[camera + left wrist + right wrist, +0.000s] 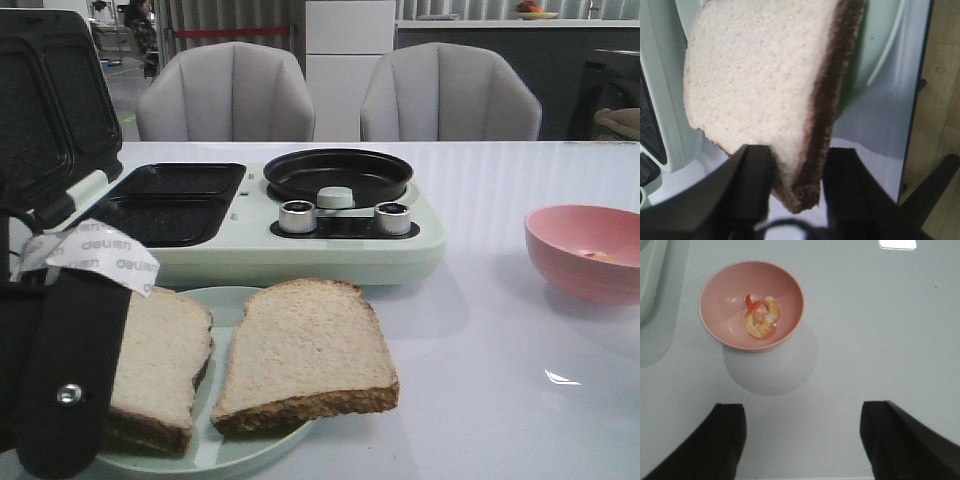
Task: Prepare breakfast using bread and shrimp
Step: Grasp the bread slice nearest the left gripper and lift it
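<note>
Two slices of bread lie on a pale green plate [228, 300] near the table's front. The right slice [305, 345] lies flat and free. The left slice [160, 350] is partly hidden behind my left arm [75, 370]. In the left wrist view my left gripper [799, 150] is closing on a crust corner of that slice [755, 75], one finger on each side. Far right, a curled orange shrimp [761, 317] rests in a pink bowl [720, 315]. My right gripper [802, 407] hangs open above bare table, short of the bowl, with nothing between its fingers.
A pale green breakfast maker [300, 255] stands behind the plate, with its black lid [50, 100] raised, two dark sandwich wells [170, 205] and a round black pan [338, 172]. The pink bowl [585, 250] is at the right. The table edge [917, 100] runs close to the plate.
</note>
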`<state>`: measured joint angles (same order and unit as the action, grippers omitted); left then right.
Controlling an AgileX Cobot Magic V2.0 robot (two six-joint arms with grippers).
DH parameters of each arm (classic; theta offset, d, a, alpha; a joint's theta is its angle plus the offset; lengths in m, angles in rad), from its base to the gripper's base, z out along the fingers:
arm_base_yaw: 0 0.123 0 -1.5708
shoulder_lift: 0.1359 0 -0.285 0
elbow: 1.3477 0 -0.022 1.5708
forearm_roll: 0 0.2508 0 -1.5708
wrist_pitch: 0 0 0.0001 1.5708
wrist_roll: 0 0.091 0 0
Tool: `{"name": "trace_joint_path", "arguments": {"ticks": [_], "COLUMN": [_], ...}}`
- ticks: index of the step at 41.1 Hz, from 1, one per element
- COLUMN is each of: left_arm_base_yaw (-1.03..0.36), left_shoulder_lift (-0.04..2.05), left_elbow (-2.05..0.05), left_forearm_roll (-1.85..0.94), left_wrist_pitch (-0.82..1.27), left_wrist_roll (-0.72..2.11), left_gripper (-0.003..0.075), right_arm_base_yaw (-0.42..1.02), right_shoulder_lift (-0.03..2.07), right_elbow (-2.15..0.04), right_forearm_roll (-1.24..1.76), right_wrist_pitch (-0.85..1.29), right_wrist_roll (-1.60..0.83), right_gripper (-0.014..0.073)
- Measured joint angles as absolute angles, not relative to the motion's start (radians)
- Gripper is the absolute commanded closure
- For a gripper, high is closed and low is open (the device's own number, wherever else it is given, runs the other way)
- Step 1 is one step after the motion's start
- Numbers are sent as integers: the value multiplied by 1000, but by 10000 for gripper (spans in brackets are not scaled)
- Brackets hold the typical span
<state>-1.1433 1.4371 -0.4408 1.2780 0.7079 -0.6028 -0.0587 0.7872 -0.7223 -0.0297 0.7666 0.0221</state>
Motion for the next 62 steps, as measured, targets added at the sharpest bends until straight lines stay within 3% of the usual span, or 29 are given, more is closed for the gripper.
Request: {"name": "trace_joint_path", "arguments": {"ticks": [7,25,44,62], "left_arm_base_yaw": [-1143,-1143,-1123,-730], "left_shoulder_lift": [1437,1303,1051,1261], "left_elbow": [-443,-485,-500,-710], "left_forearm_roll": [1278,1292,1541,1608], "left_wrist_pitch": [708,826,901,528], "left_wrist_roll": [-603,-603,-603,-603], "left_gripper": [587,588,588,588], "right_arm_base_yaw": [-59,-59,-59,-59], "right_shoulder_lift": [787,787,787,787], "right_elbow": [-722,-722,-722,-722], "right_forearm_roll": [-30,-30,-30,-30], "right_wrist_pitch": [767,767,767,767], "right_wrist_roll": [22,22,22,22], "right_gripper": [7,7,7,7]}}
